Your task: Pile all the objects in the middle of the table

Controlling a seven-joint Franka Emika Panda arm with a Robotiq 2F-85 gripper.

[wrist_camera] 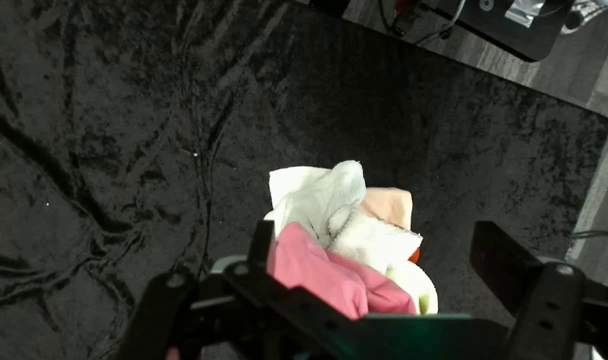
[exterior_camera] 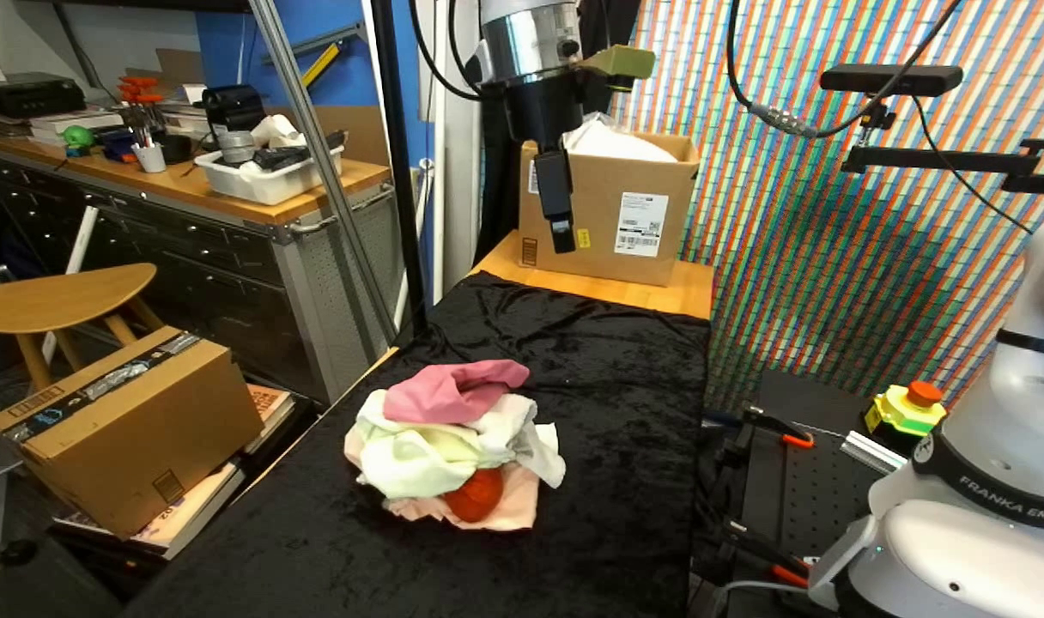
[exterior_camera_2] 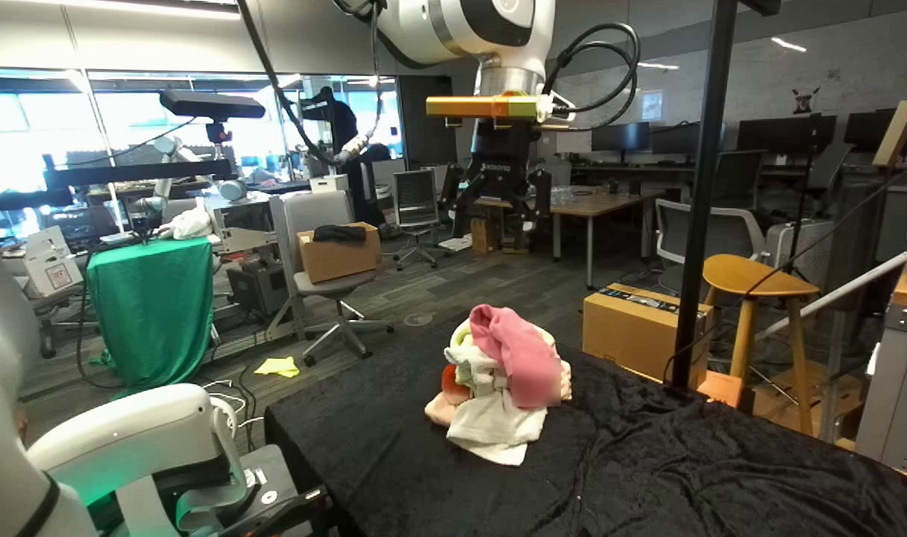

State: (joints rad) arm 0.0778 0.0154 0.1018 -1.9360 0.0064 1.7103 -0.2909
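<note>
A pile of cloths lies on the black-covered table (exterior_camera: 608,515). The pink cloth (exterior_camera: 458,390) is on top; it also shows in an exterior view (exterior_camera_2: 513,354) and the wrist view (wrist_camera: 319,275). White cloth (exterior_camera: 515,429) and pale green cloth (exterior_camera: 415,459) lie under it. A peach cloth (exterior_camera: 519,502) is at the bottom. A red-orange round object (exterior_camera: 475,495) peeks out from under the cloths, partly hidden. My gripper (exterior_camera_2: 492,222) is open and empty, high above the table. In the wrist view its fingers (wrist_camera: 374,240) are wide apart, with the pile below.
A cardboard box (exterior_camera: 612,215) stands at the table's end in an exterior view. A black post (exterior_camera_2: 696,224) rises beside the table, near another cardboard box (exterior_camera_2: 632,332) and a wooden stool (exterior_camera_2: 759,276). A yellow emergency stop (exterior_camera: 907,408) sits beside the robot base.
</note>
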